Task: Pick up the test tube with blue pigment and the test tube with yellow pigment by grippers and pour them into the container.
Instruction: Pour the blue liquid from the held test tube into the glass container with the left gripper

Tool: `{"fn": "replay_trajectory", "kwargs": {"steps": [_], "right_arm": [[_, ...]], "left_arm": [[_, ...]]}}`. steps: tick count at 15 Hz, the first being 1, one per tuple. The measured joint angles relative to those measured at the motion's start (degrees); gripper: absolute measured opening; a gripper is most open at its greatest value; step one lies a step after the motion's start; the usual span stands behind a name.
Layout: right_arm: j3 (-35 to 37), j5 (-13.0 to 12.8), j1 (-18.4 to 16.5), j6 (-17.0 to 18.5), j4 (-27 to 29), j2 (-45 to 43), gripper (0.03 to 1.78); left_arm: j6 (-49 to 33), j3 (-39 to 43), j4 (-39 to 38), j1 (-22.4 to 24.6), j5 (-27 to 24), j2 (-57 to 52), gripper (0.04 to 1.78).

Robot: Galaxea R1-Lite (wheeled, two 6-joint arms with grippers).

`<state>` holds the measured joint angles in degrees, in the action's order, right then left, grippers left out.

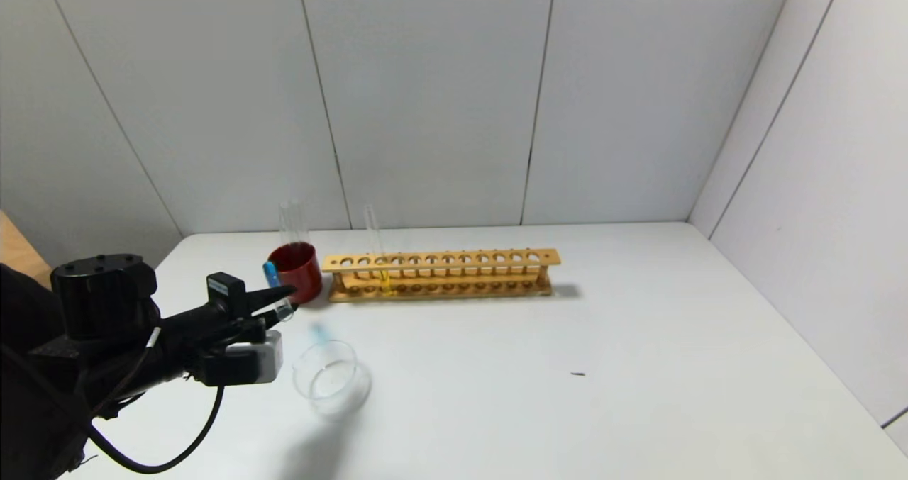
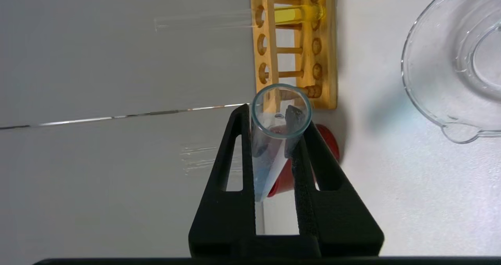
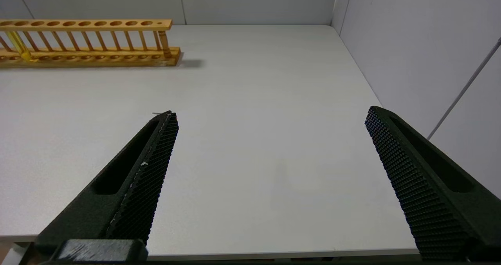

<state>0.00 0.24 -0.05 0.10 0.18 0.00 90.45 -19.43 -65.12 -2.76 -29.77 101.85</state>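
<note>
Lying near-horizontal, the test tube with blue pigment (image 1: 275, 290) mouth faces the container (image 1: 329, 378).

We note clear, glossy glass for the test tube with blue pigment (image 2: 274, 139), the test tube with yellow pigment (image 2: 250, 17) and the container (image 1: 330, 378). Rack (image 1: 441, 274): varnished light wood, slight sheen. Cup (image 1: 296, 271): opaque dark red, smooth. Table (image 1: 638, 366): matt white. Right gripper (image 3: 270, 114) pads (image 3: 407, 167): black, matt, finely knurled.
</note>
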Motion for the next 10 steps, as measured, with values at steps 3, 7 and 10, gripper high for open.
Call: {"fn": "replay_trajectory", "kwargs": {"steps": [3,7,10], "right_arm": [[0.00,0.00,0.00,0.01,0.00,0.00,1.75],[0.00,0.00,0.00,0.04,0.00,0.00,1.75],[0.00,-0.02,0.02,0.01,0.00,0.00,1.75]], "left_arm": [[2.85,-0.20,0.07,0.01,-1.43,0.96,0.33],[6.18,-1.62,0.02,0.04,-4.27,2.45,0.33],[8.41,-1.89,0.05,0.04,-4.88,3.17,0.33]]}}
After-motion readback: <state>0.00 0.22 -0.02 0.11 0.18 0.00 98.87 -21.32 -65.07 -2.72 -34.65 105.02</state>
